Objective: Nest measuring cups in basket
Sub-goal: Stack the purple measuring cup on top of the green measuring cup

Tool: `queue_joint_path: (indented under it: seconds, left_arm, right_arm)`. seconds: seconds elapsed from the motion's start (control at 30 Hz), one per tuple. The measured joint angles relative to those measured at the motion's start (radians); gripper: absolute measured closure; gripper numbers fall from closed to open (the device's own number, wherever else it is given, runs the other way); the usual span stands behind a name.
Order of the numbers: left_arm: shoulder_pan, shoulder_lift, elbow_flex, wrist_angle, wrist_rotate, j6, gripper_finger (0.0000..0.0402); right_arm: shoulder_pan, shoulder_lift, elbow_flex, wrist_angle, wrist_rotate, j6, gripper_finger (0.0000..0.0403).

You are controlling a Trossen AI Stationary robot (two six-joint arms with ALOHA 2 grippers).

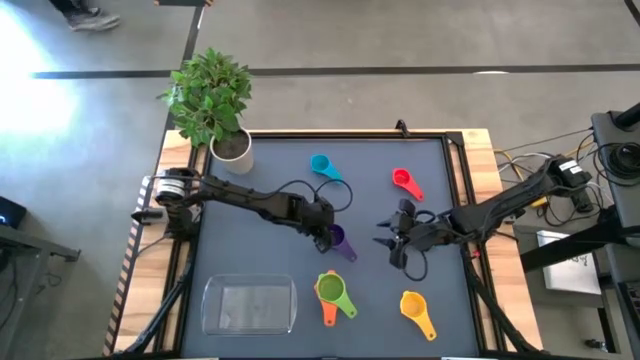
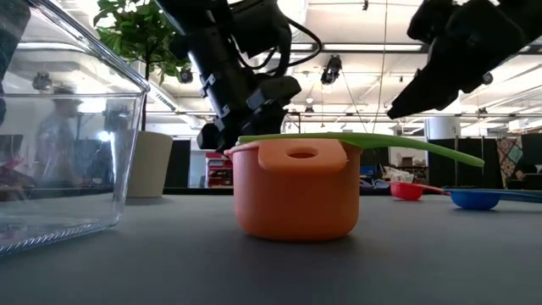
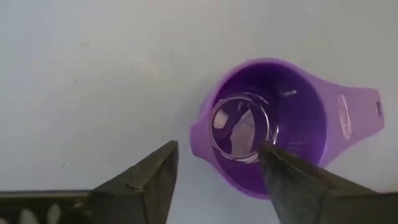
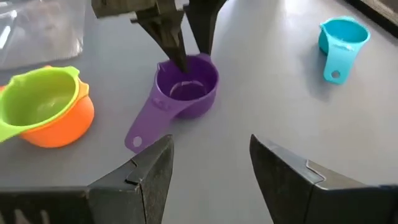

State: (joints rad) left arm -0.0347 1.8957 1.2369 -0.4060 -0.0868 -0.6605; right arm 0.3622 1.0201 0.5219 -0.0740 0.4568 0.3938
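Now | left pincer (image 4: 180, 46) straddles purple cup (image 4: 185, 87) rim (glossy, round)

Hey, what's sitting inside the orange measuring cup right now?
The green cup is nested inside the orange cup, its handle sticking out over the rim. Whether anything lies beneath the green one is hidden.

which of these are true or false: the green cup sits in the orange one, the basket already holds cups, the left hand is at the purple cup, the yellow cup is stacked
1. The green cup sits nested in the orange cup. True.
2. The basket holds cups. False: nothing lies in it.
3. The left hand is at the purple cup, one finger inside the rim. True.
4. The yellow cup is stacked. False: it lies alone.
5. The right hand grips the red cup. False: it is open and empty.
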Motion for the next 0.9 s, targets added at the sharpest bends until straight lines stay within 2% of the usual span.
queue_joint_path:
  seconds: [0.33, 0.57, 0.9]
  left_arm:
    - [0.010, 0.000, -0.015, 0.002, 0.021, 0.024, 0.0387]
    - [0.012, -0.029, 0.062, -0.054, 0.052, 0.127, 0.0399]
    - [0.009, -0.101, 0.302, -0.389, 0.040, 0.149, 0.0400]
  right_arm:
    - [0.000, -0.138, -0.038, 0.011, 0.017, -0.019, 0.0202]
    - [0.000, -0.163, -0.038, 0.008, 0.016, -0.027, 0.0202]
    - [0.000, -0.156, -0.038, 0.003, 0.014, -0.030, 0.0202]
